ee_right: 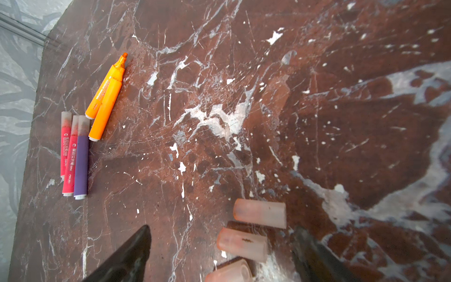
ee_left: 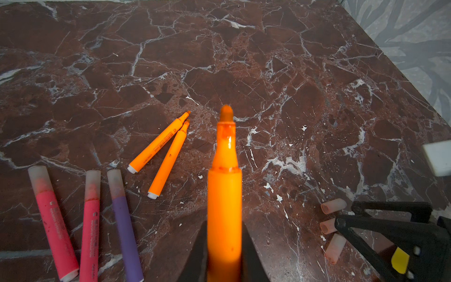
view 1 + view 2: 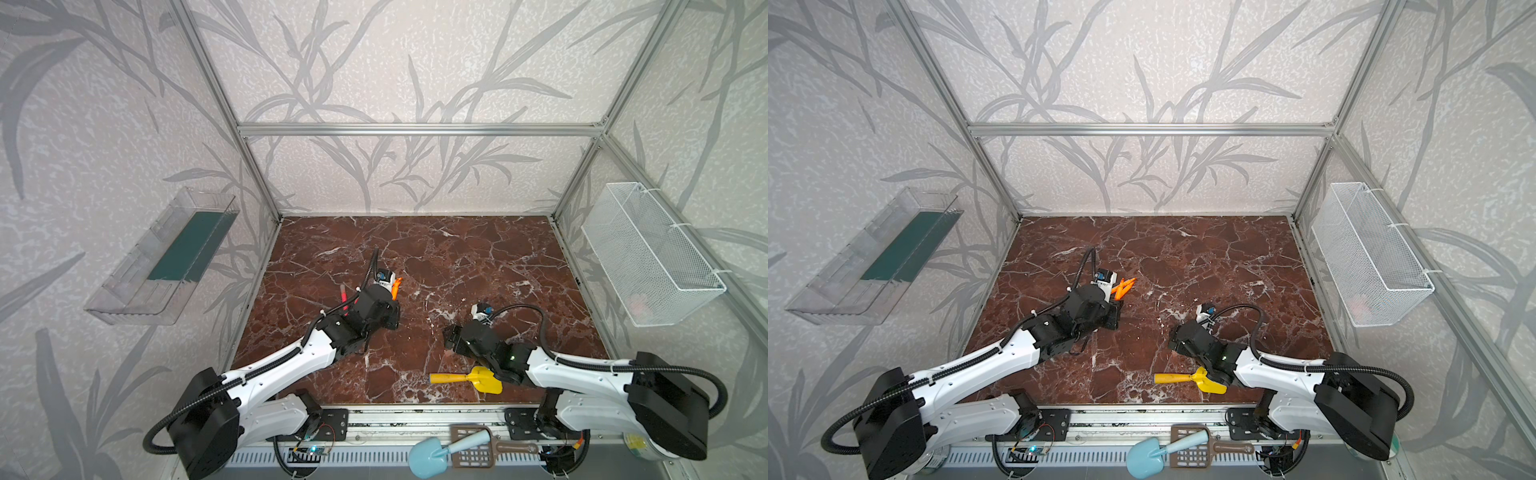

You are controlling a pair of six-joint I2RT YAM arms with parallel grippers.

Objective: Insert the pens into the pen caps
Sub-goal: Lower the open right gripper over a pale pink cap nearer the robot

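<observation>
Orange pen is riding in the left tool, jaws clamping the barrel, bare tip sticking out ahead over the bench. Two more orange pens are lying uncapped just beyond it, tips nearly touching, tails splaying apart. Off to one side, two pink pens and a purple pen are lying side by side, each already capped. So three are looking done and three are waiting, by my reckoning.

Over on the other arm, the right tool is hanging with jaws spread wide, gripping nothing. Three loose caps are lying in a little row beneath it, and the middle one is sitting right between the two fingers. Whether those fingers are touching the bench, I cannot tell.

Now the handling. These caps are looking tiny, light, thin-walled and round, so they are likely wanting to roll or squirt out of a pinch. I would be taking one across its body near the closed end, gently, leaving the open mouth clear and unsquashed. The held pen is looking stiff, light and glossy. Being smooth and round, it may be twisting or sliding back in the jaws under a push. The grip well back on the barrel is leaving the whole nose free for a cap, which is looking right to me.
</observation>
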